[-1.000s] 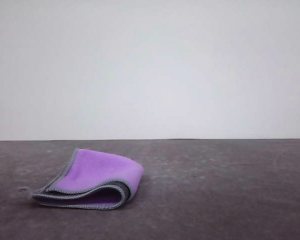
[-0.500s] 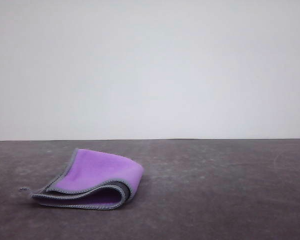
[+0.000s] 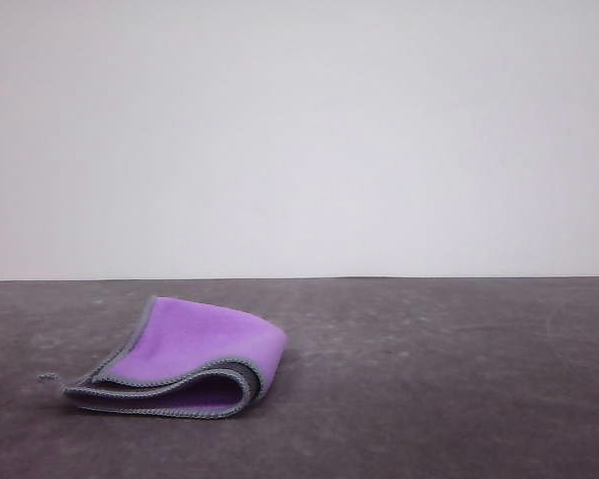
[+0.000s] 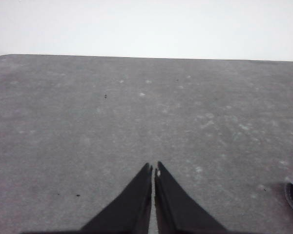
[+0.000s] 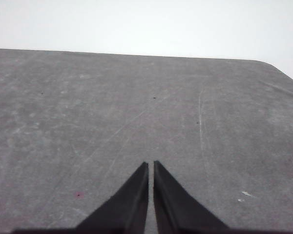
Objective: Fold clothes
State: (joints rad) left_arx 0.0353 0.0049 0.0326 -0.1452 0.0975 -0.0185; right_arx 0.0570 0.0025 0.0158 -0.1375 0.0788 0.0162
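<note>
Cloth (image 3: 185,357) lies folded, purple face up, grey edging toward the camera, on the left of the dark grey surface (image 3: 429,379), while left fingers (image 4: 153,170) and right fingers (image 5: 151,165) are each closed on nothing above bare surface, apart from the cloth.

The left tool (image 4: 153,169) has its two black fingers pressed nearly together, holding nothing, poised above the bench (image 4: 88,122). The right tool (image 5: 151,165) is likewise closed and empty over the bench.
</note>
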